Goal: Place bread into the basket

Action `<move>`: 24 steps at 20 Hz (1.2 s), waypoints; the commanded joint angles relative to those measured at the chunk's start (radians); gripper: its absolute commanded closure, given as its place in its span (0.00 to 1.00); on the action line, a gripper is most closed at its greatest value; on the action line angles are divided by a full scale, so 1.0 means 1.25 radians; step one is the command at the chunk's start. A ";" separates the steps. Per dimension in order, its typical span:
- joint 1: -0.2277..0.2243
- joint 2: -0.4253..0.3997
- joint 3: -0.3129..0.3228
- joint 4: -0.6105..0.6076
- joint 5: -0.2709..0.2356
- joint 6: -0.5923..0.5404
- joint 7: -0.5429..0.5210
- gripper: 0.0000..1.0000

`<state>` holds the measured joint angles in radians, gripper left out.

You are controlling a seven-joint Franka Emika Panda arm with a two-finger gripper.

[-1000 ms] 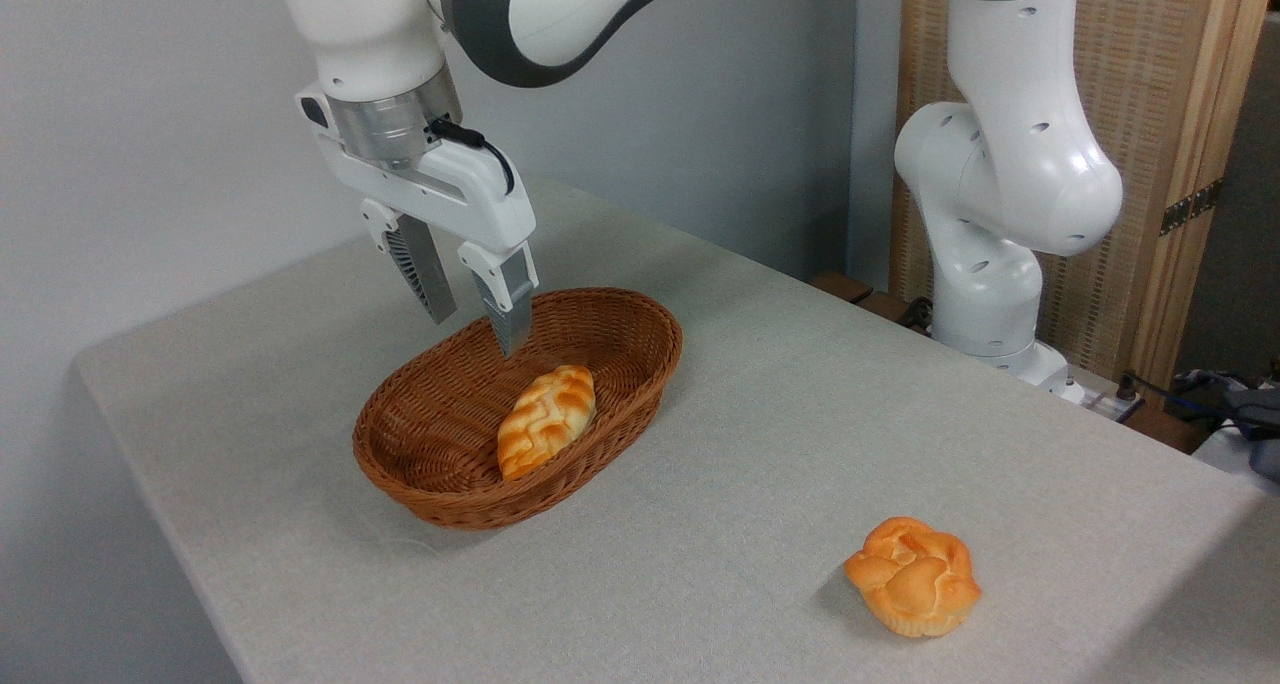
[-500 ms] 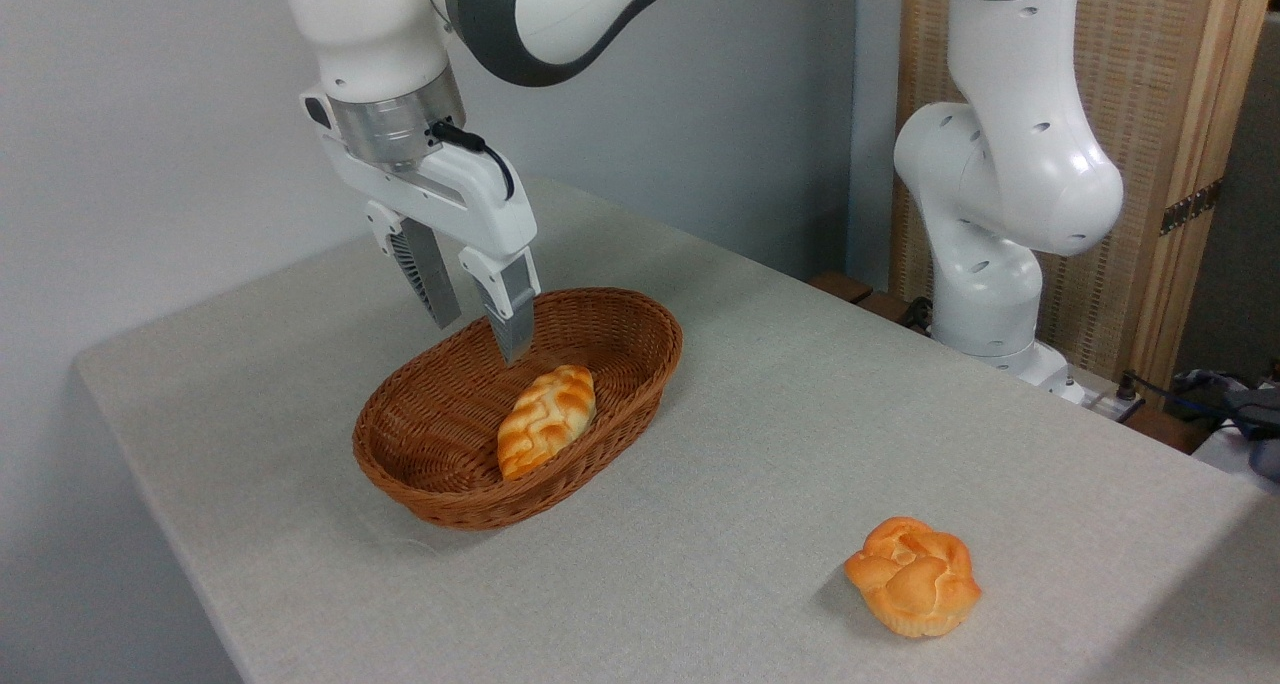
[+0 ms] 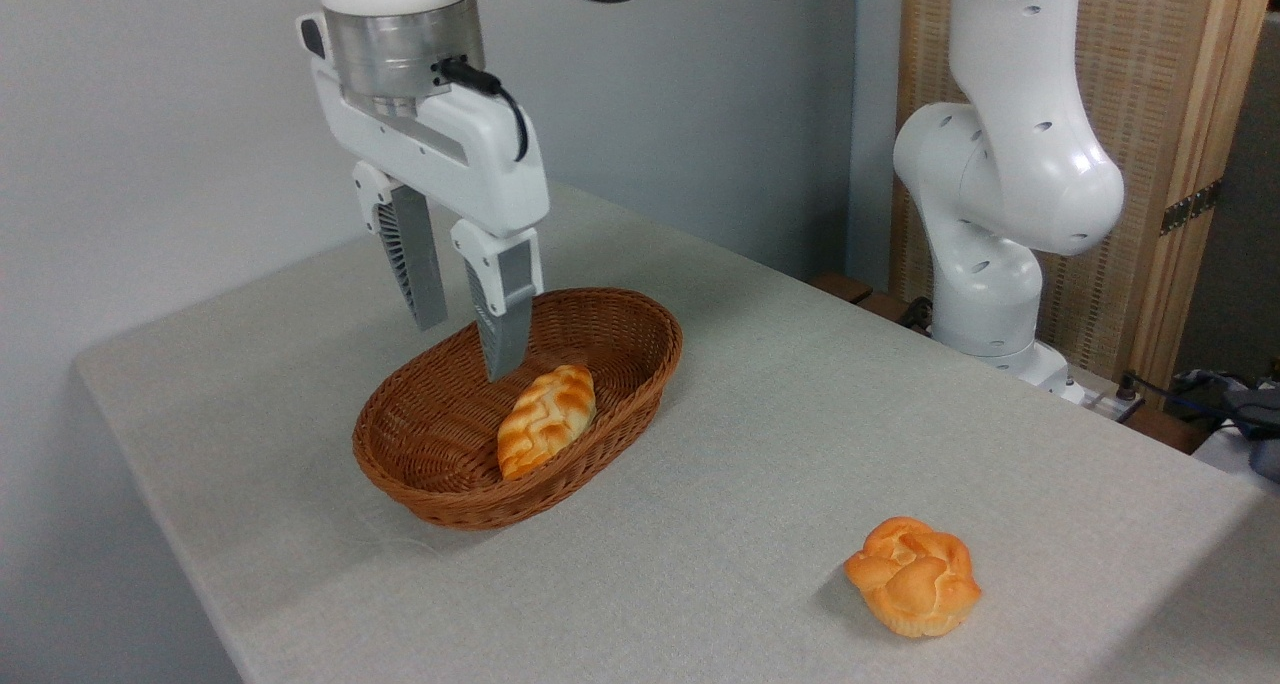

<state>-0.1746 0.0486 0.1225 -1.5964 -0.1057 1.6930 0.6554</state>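
One braided loaf lies in the wicker basket; raise the empty, parted gripper straight up, avoiding the rim.

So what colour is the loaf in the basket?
Golden-orange crust with pale cream zigzag grooves on the loaf; the fixed camera shows it clearly.

My view: a plain corner with a cloth-covered table and a wooden screen.

I see a pale grey wall behind and to the left, evenly lit. The table wears a light grey-beige cloth with a rounded near-left corner. At upper right stands a folding screen of pale wood frames with woven panels and a metal hinge. Dark cables and some blurred bluish clutter lie at the far right edge.
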 commanded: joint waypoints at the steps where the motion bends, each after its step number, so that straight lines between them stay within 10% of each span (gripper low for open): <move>1: -0.006 0.003 0.031 0.039 0.012 -0.060 0.030 0.00; 13: -0.005 -0.025 -0.017 0.016 0.028 -0.035 0.048 0.00; 16: 0.077 -0.030 -0.110 0.002 0.029 -0.034 0.040 0.00; 24: 0.086 -0.055 -0.123 -0.029 0.064 -0.041 0.015 0.00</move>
<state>-0.0789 0.0125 -0.0086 -1.5974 -0.0514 1.6282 0.7020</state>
